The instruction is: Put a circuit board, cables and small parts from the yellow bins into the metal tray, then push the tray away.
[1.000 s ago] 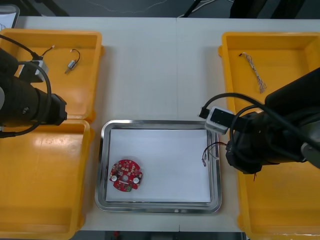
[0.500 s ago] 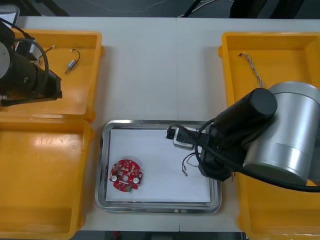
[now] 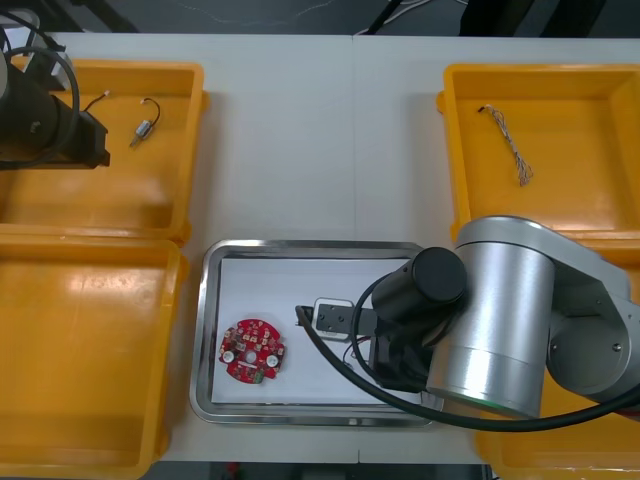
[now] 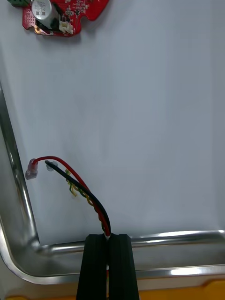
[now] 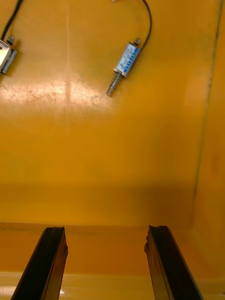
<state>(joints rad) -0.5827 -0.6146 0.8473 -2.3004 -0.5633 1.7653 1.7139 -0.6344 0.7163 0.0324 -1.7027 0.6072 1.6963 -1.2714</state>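
My right gripper [image 4: 108, 248] is shut on the red and yellow cable [image 4: 77, 180], whose free end with its clear connectors hangs just over the white floor of the metal tray [image 4: 18, 187] near a corner. My right arm [image 3: 470, 320] covers the right half of the tray [image 3: 205, 330]. A round red circuit board [image 3: 252, 351] lies in the tray's left part, and its edge [image 4: 61, 14] shows beyond the cable. My left gripper [image 5: 105, 232] is open above the far left yellow bin [image 5: 112, 154], short of a small metal part [image 5: 123, 63] with a black lead.
A second small metal part [image 5: 5, 55] lies beside the first. A twisted blue and white cable [image 3: 508, 143] rests in the far right yellow bin [image 3: 450, 150]. The near left bin [image 3: 90, 350] holds nothing. My left arm [image 3: 45, 125] sits over the far left bin [image 3: 185, 150].
My right arm swung left from the near right bin over the tray, carrying the cable. My left arm moved farther away, over the far left bin.
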